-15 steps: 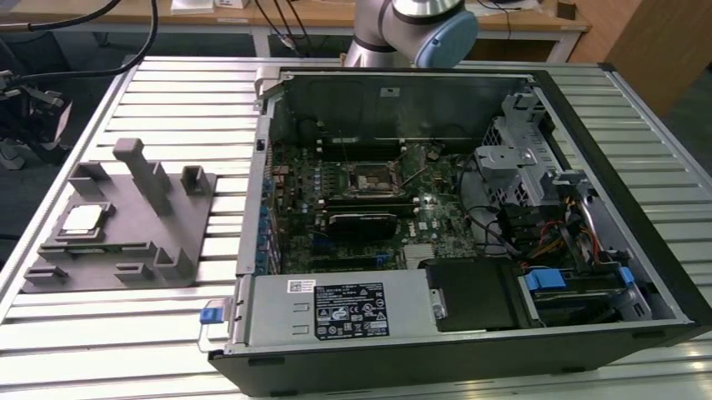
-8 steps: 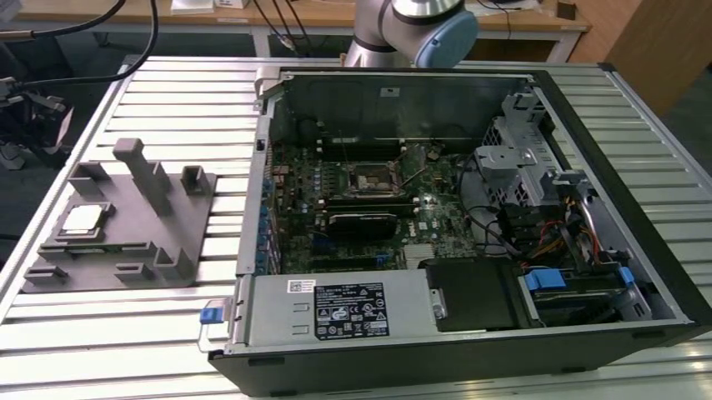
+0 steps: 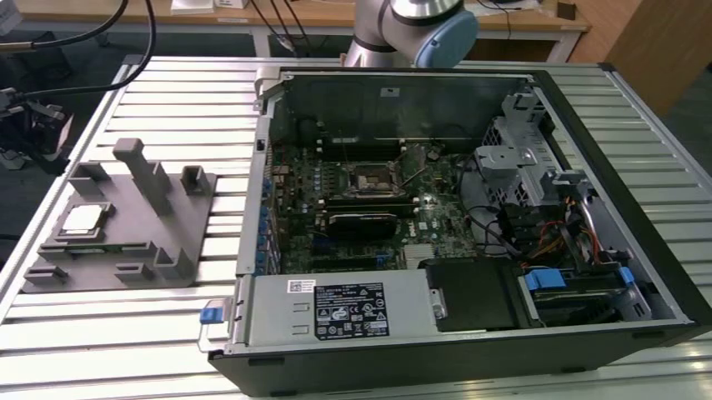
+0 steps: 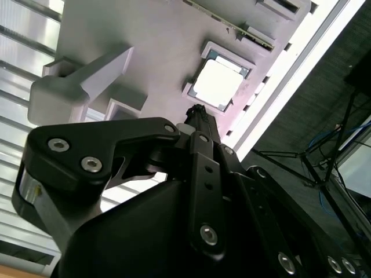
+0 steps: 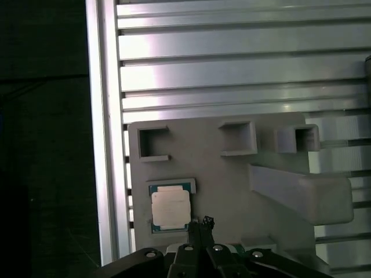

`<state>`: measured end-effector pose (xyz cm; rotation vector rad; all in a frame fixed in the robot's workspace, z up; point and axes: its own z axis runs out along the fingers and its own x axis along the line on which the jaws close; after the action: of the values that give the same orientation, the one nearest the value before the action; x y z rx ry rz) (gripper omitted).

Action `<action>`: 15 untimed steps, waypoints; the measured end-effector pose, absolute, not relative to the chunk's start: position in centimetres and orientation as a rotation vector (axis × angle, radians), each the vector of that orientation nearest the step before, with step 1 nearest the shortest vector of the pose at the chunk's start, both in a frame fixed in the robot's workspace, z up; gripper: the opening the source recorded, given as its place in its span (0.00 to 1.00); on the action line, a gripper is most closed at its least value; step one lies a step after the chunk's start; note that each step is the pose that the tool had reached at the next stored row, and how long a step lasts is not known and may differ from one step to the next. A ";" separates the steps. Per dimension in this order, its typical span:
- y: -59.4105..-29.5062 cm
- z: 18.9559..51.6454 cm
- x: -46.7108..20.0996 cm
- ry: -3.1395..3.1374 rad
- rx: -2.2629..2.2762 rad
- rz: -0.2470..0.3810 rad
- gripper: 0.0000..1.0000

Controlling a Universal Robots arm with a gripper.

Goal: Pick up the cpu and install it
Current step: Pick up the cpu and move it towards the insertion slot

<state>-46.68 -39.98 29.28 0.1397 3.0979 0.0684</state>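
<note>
Obs.: the small flat square cpu with the pale silver metal top and thin darker rim (image 3: 83, 218) is lying flat in a shallow square pocket of the grey plastic fixture block with upright posts (image 3: 133, 233), which is sitting on the ribbed aluminium tabletop (image 3: 167, 92) toward the exterior view's left, well apart from the open black computer case (image 3: 623, 333) and its black square socket frame (image 3: 369, 177). In both wrist views the black gripper (image 5: 204, 222) is hanging over that block (image 5: 226, 174). Its fingers are reading as drawn together at the tips, with nothing between them. Key relation: in the first wrist view the tips are sitting just off one corner of the cpu (image 5: 170, 209), beside it rather than over its middle. The second wrist view is agreeing, with the gripper (image 4: 198, 110) pointing at the near edge of the cpu (image 4: 217, 85). Chip is square, so no long axis; its edges are running parallel to the pocket walls. Judgement: chip not yet touched; tips still well above it.
</note>
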 end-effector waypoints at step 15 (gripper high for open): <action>-40.7 27.3 -47.4 3.097 0.141 0.067 0.11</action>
<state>-47.35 -40.70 27.25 0.1409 3.0974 0.0668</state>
